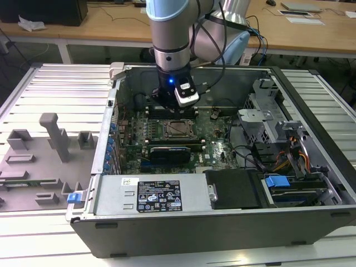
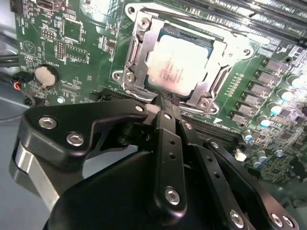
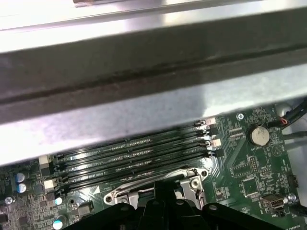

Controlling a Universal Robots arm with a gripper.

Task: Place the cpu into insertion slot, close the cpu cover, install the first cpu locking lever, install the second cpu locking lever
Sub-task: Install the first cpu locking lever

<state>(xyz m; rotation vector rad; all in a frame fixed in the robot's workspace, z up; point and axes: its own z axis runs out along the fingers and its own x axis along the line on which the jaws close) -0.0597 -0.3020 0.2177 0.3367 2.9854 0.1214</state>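
Gripper point(image 2: 165, 103), black with bolted finger links, hangs low inside the open grey computer case point(image 1: 222, 219), directly over the far edge of the socket area in the exterior view. Its fingers are drawn together at the tips, and nothing is seen held between them.

In the second wrist view, the pale silver-grey square cpu point(image 2: 180, 64) lies seated flat in the silver-framed insertion slot point(image 2: 144, 86) on the green circuit board point(image 2: 91, 52). The thin silver metal cpu cover point(image 2: 218, 79) lies down over the socket, its window framing the chip face. The fingertips sit just beside the cover's near edge; contact cannot be confirmed.

In the first wrist view, long black memory slots point(image 3: 134, 155) run beside the silver socket frame. A round silver coin battery point(image 2: 46, 75) sits on the board, well apart from the socket.
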